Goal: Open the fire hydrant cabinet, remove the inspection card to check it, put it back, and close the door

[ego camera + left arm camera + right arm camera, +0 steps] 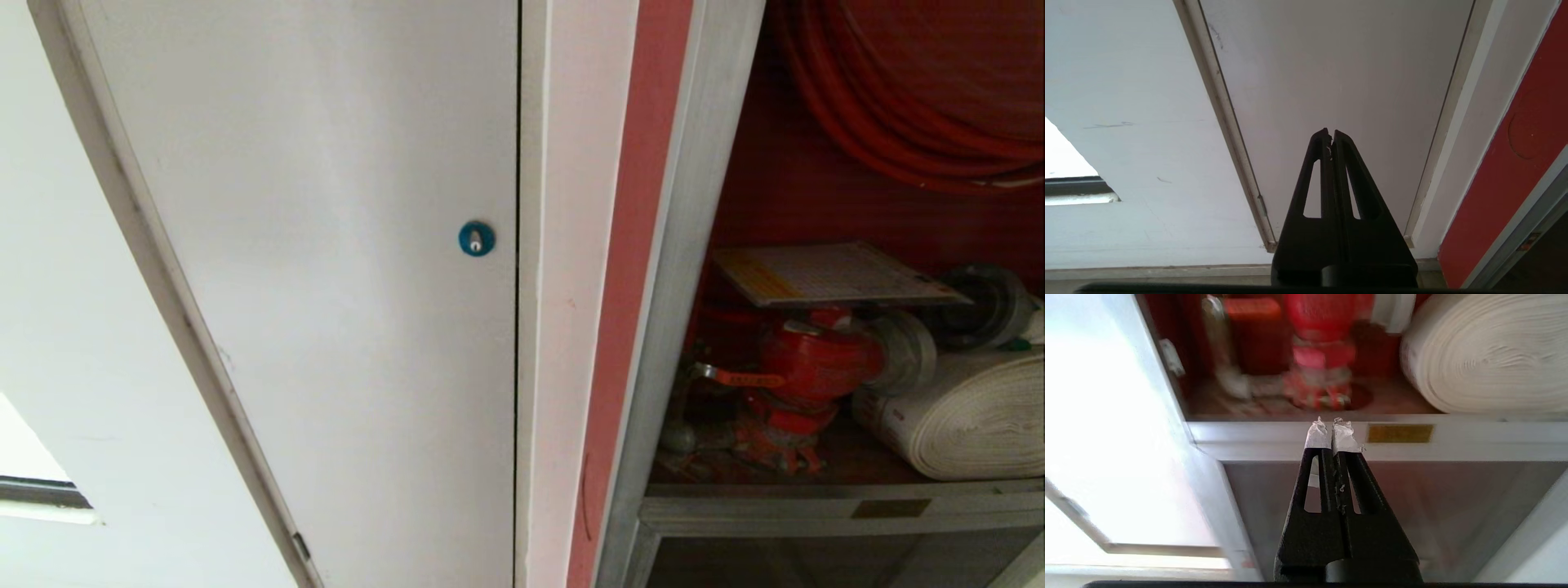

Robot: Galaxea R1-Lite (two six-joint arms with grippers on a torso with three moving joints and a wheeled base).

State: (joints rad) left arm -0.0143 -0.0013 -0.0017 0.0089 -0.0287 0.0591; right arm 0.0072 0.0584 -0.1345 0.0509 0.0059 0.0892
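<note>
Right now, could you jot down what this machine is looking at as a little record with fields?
cabinet: fire hydrant cabinet stands open, red interior showing
inspection card: inspection card lies flat on top of the red hydrant valve
hoses: rolled white hose beside the valve; red hose coiled above
neighbour: white panel with blue round lock, shut
right claw: right claw shut, empty, before the cabinet's sill
left claw: left claw shut, empty, facing the white panel

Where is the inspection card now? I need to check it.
In the head view's right side, the inspection card lies flat atop the red hydrant valve, inside the open cabinet.
</note>
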